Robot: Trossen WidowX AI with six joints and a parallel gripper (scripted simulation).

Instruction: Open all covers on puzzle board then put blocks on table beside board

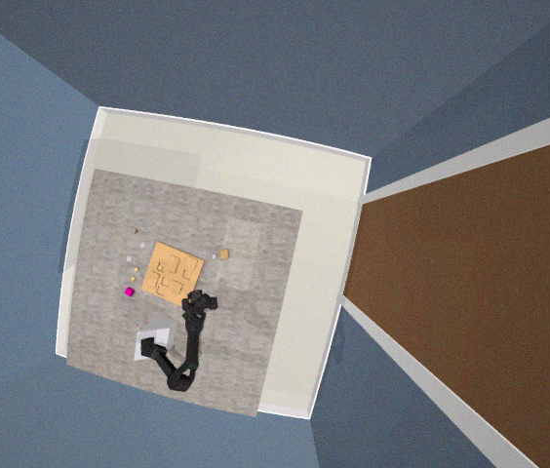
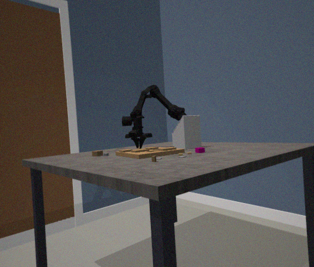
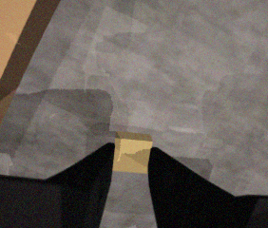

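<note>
Yellow block (image 3: 132,154) upright between the pincer's (image 3: 132,149) tips.
</note>
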